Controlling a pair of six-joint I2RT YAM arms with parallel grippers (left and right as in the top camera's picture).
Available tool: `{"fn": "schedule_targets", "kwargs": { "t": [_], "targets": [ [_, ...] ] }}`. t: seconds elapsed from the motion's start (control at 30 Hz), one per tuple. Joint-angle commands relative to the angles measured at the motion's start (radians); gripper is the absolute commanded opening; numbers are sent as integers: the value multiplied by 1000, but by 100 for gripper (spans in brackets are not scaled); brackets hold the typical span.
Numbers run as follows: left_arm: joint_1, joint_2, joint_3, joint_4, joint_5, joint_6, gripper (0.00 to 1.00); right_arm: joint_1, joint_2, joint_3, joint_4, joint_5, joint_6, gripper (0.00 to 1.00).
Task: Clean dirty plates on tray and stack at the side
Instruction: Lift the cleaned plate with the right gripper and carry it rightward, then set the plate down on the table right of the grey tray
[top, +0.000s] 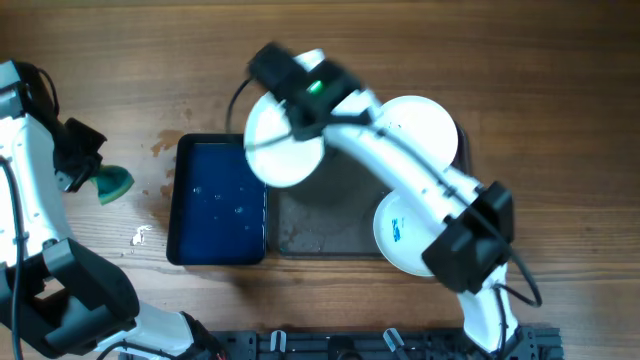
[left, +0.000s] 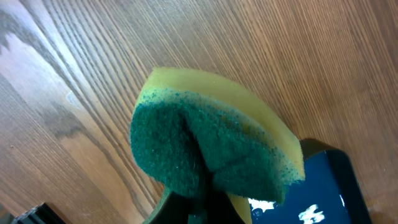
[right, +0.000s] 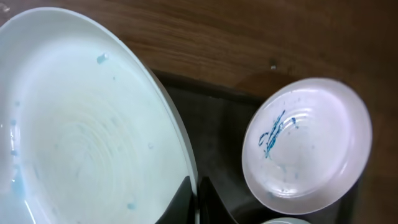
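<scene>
My right gripper is shut on the rim of a white plate and holds it tilted over the left end of the dark brown tray. In the right wrist view my fingers pinch this plate, which has faint blue specks. A second plate with blue smears lies on the tray. A third plate lies at the tray's far right. My left gripper is shut on a green and yellow sponge above the wooden table.
A smaller dark blue tray holding water sits left of the brown tray. A small wet patch shines white on the table near the blue tray's front left corner. A black rail runs along the front edge.
</scene>
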Motion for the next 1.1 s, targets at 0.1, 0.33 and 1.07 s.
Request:
{"fn": "schedule_targets", "kwargs": {
  "t": [0.1, 0.33, 1.07],
  "targets": [
    [-145, -3, 18, 5, 26, 9, 4, -303, -171, 14, -28, -253, 50, 4],
    [-407, -3, 18, 45, 22, 74, 4, -716, -189, 13, -156, -306, -5, 4],
    [-727, -3, 18, 108, -35, 78, 4, -1337, -188, -707, 282, -419, 3, 4]
  ]
}}
